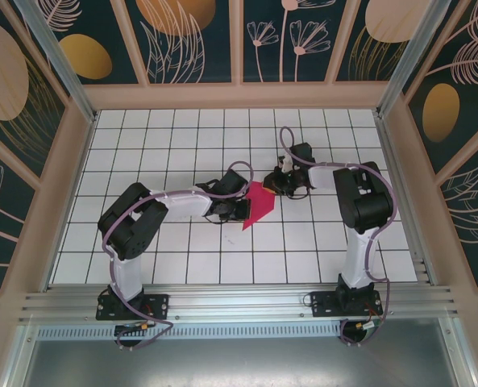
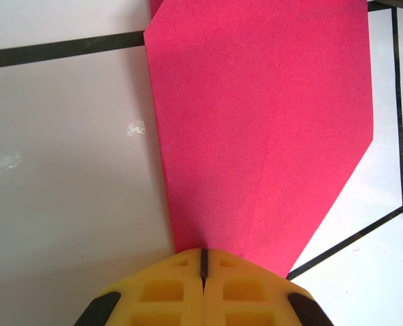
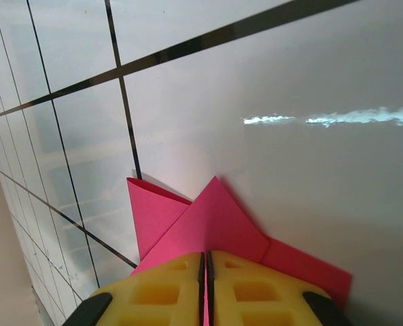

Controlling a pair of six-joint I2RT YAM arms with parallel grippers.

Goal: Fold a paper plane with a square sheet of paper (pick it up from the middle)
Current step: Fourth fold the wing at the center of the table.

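No writing, label, brand, number or sign can be read anywhere. The red paper (image 2: 255, 136) is plain on every face that shows. The white tiled surface (image 1: 182, 258) bears only dark grid lines and a few faint specks. The walls (image 1: 190, 40) carry only painted leaves, flowers and ovals.

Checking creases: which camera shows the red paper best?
Left wrist: the red paper looms close, its long crease plain. Top external shows it small between the arms; right wrist catches its folded corners.

Paper (image 2: 255, 136) matt, smooth; table (image 2: 65, 170) glossy, reflective; frame rails (image 1: 239, 302) perhaps metal.
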